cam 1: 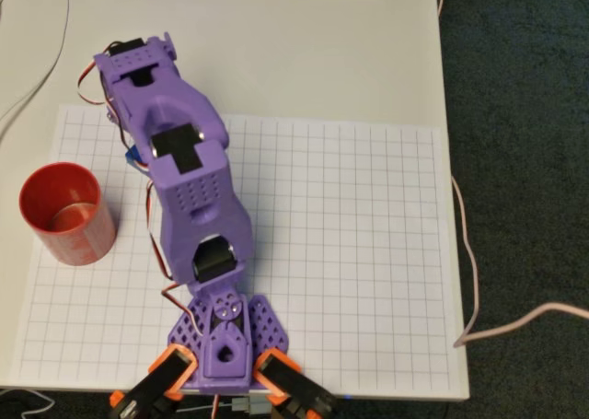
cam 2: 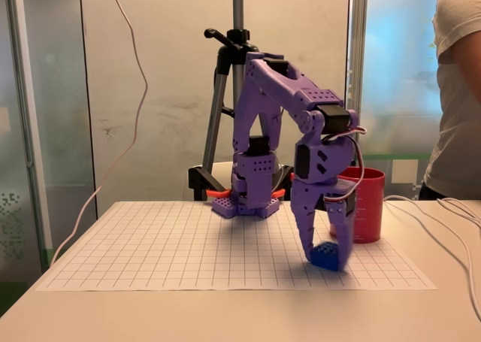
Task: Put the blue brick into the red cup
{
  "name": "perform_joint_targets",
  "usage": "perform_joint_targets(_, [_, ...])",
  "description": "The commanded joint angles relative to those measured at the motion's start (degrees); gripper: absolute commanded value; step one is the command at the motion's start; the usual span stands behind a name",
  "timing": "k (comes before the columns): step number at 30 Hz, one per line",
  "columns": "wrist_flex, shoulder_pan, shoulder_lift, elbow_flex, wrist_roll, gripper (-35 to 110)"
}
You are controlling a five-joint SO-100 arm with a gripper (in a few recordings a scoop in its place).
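Fixed view: the end effector (cam 2: 328, 258) points down at the grid sheet (cam 2: 188, 244), pinching the blue brick (cam 2: 325, 257) between its fingertips. The red cup (cam 2: 362, 204) stands just behind it.

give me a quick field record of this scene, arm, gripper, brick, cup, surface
arm: purple arm, folded forward and down over the grid sheet
gripper: gripper pointing down, fingertips at the sheet, shut on the blue brick
blue brick: blue brick between the fingertips, at or just above the sheet
red cup: red cup upright, beside the gripper, nothing seen inside
surface: white grid sheet on a pale table
person: standing at the right edge of the fixed view
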Motion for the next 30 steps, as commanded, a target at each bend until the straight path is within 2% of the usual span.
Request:
perform_joint_targets(1, [0.2, -0.4, 0.6, -2.3, -0.4, 0])
perform_joint_targets(11, [1.7, 2.5, 5.1, -9.8, 3.4, 0])
perform_joint_targets(19, [9.1, 1.8, 21.6, -20.5, -2.1, 0])
perform_joint_targets(25, [18.1, -9.8, 33.1, -21.4, -4.0, 0])
perform_joint_targets(30, [25.8, -24.5, 41.5, -17.9, 1.3, 0])
